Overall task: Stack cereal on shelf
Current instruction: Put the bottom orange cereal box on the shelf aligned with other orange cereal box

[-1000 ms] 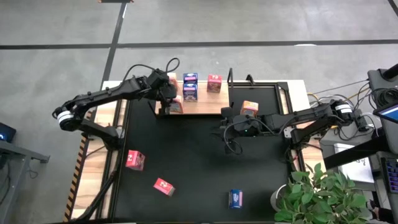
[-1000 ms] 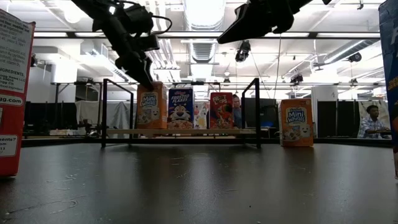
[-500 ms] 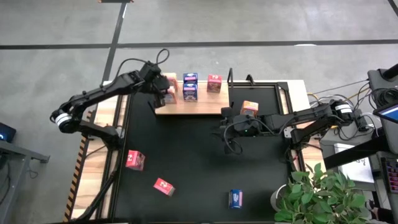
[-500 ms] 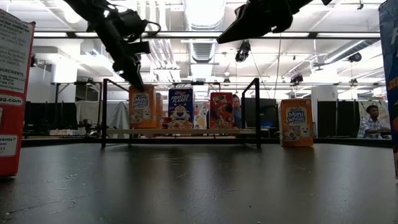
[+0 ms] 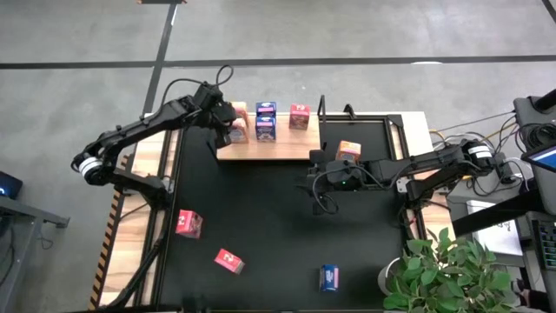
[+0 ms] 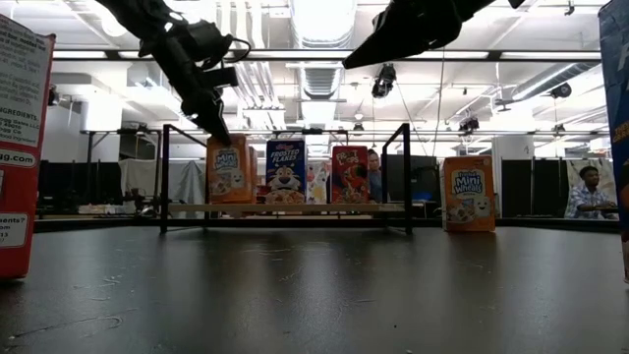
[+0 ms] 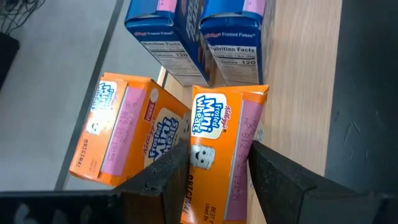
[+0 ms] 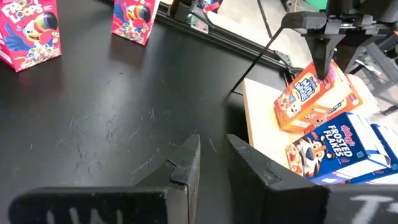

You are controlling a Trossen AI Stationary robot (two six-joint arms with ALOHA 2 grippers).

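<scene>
The shelf (image 5: 287, 148) is a light-wood board with black posts at the table's far edge. On it stand two orange boxes, blue boxes (image 5: 266, 122) and a red box (image 5: 299, 116). My left gripper (image 5: 228, 129) is shut on one orange box (image 7: 217, 143) at the shelf's left end, beside the other orange box (image 7: 124, 137). A third orange box (image 5: 348, 150) stands on the black mat right of the shelf. Two red boxes (image 5: 188, 223) and a blue box (image 5: 329, 277) lie on the near mat. My right gripper (image 5: 314, 171) hovers, narrowly open and empty, in front of the shelf's right end. My left gripper pinches the orange box between its two fingers, on two opposite faces (image 7: 239, 180) at its top end. The fingers come from above, slanting down (image 6: 218, 133). The box stands upright with its bottom at the level of the shelf board (image 6: 227, 202).
The black post frames (image 6: 164, 177) (image 6: 406, 177) stand at the shelf's ends. A potted plant (image 5: 452, 269) stands at the table's near right corner. A person (image 6: 588, 192) sits in the room behind. The mat's middle (image 5: 278, 226) is bare.
My left gripper has carried the orange box from the shelf's front edge toward the far edge and the left. The box now stands upright beside the other orange box. My right arm has kept still.
</scene>
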